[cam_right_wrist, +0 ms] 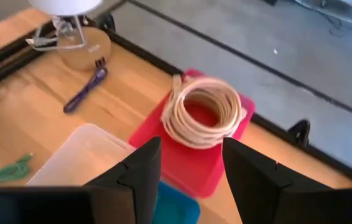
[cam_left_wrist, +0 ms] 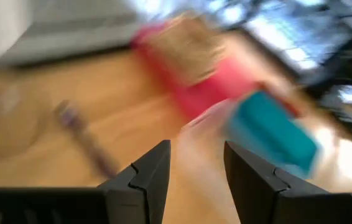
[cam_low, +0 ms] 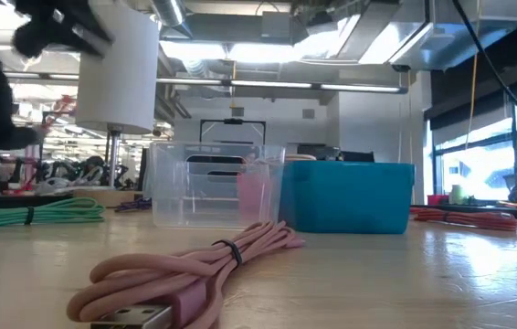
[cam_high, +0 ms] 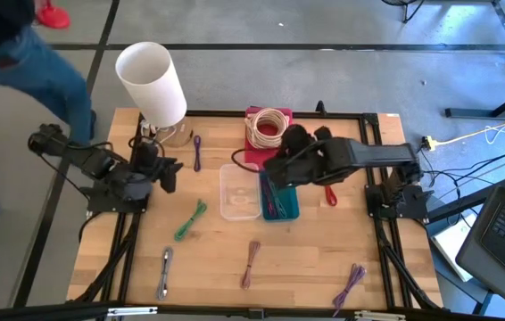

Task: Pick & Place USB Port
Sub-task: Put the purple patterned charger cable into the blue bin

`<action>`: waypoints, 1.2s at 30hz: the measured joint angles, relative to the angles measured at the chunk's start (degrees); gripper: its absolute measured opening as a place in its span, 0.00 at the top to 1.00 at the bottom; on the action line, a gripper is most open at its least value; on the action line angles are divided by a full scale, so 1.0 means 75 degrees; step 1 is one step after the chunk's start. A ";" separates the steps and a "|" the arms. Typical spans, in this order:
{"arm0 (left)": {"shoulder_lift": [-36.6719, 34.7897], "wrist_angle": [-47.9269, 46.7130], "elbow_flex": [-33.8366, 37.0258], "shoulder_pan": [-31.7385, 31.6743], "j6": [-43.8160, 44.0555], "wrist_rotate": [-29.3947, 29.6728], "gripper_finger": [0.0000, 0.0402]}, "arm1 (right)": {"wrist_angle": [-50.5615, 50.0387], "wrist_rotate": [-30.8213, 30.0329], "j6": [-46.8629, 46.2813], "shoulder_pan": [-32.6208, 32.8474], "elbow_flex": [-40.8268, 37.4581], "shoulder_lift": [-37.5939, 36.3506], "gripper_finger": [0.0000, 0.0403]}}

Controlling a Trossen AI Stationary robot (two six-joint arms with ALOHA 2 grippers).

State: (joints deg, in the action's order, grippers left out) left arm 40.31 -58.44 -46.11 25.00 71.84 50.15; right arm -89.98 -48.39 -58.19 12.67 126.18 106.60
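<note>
Several bundled USB cables lie flat on the wooden table: a green one (cam_high: 190,220), a pink one (cam_high: 251,263), close in the low view (cam_low: 185,274), a grey one (cam_high: 164,270), and purple ones (cam_high: 351,283) (cam_high: 196,152). More cables lie inside the teal bin (cam_high: 292,209). My right gripper (cam_high: 275,169) hovers open over the teal bin's far end, and the right wrist view (cam_right_wrist: 188,143) shows nothing between its fingers. My left gripper (cam_high: 170,169) is raised near the lamp, open and empty (cam_left_wrist: 198,146); its wrist view is blurred.
A clear bin (cam_high: 239,192) stands beside the teal one. Behind them a red tray (cam_high: 254,152) holds a cream cable coil (cam_right_wrist: 202,112). A lamp with a white shade (cam_high: 150,80) stands at the far left corner. A red cable (cam_high: 330,194) lies right of the teal bin. A person stands beyond the table's far left.
</note>
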 joint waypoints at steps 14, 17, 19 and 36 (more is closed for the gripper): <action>0.1268 -0.0731 0.0003 -0.3649 0.0075 -0.2854 0.64 | -0.0005 -0.0287 0.0889 -0.0017 0.0503 -0.0072 0.57; 0.1836 -0.0174 0.0003 -0.4387 -0.0815 -0.3350 0.64 | -0.0005 -0.0275 0.1056 -0.0017 0.0503 -0.0072 0.57; 0.2235 -0.0005 0.0003 -0.4842 -0.1179 -0.3571 0.64 | -0.0005 -0.0218 0.1150 -0.0015 0.0503 -0.0072 0.57; 0.5930 0.2767 0.0003 -0.7193 -0.3376 -0.5513 0.64 | -0.0005 0.0059 0.1428 0.0194 0.0503 -0.0072 0.57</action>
State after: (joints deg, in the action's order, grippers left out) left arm 84.79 -37.68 -46.09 -28.95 46.52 8.81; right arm -90.02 -47.94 -47.48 14.12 129.95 106.06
